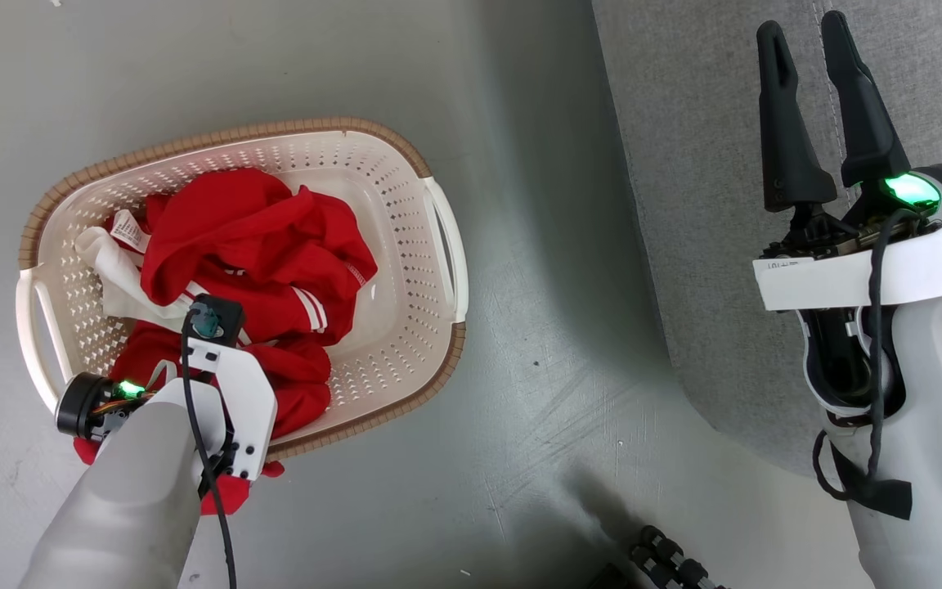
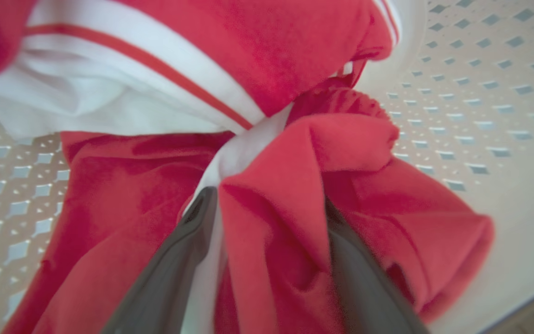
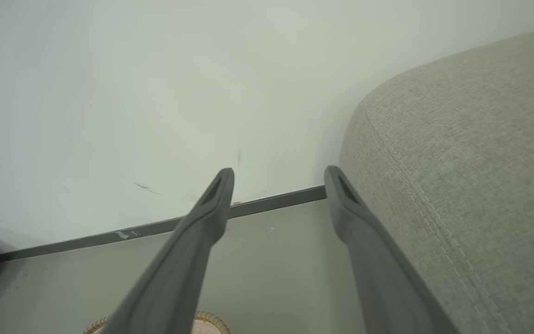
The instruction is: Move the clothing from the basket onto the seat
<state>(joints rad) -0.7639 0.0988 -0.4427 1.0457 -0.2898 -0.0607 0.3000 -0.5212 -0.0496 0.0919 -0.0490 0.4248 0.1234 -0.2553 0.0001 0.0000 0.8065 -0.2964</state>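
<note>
Reaching down into the basket (image 1: 217, 141) with the left gripper (image 2: 269, 199), holding its two fingers wide apart and straddling a bunched red fold of the clothing (image 1: 266, 245) without clamping on it. Judging from that, working on the first step: getting a hold on the clothing before any lift. Lying heaped and tangled across the near and left part of the basket, showing white panels and thin stripes among the red, and spilling a red edge over the near rim under the left forearm. Sitting on the grey floor (image 1: 536, 327), with none of the clothing on the seat (image 1: 708, 204) yet. Calling next, most likely, for closing the fingers firmly on the fold between them, then rising high enough to be clearing the rim, and swinging across the floor toward the robot's right. Risking, with cloth this tangled, dragging up both garments at once or trailing a sleeve along the rim. Farther off to the right, hovering over the near edge of the seat with the right gripper (image 1: 802, 26), holding its fingers spread with nothing between them. Beyond that, stretching away in grey fabric beside a pale wall (image 3: 155, 93), well apart from the basket.
</note>
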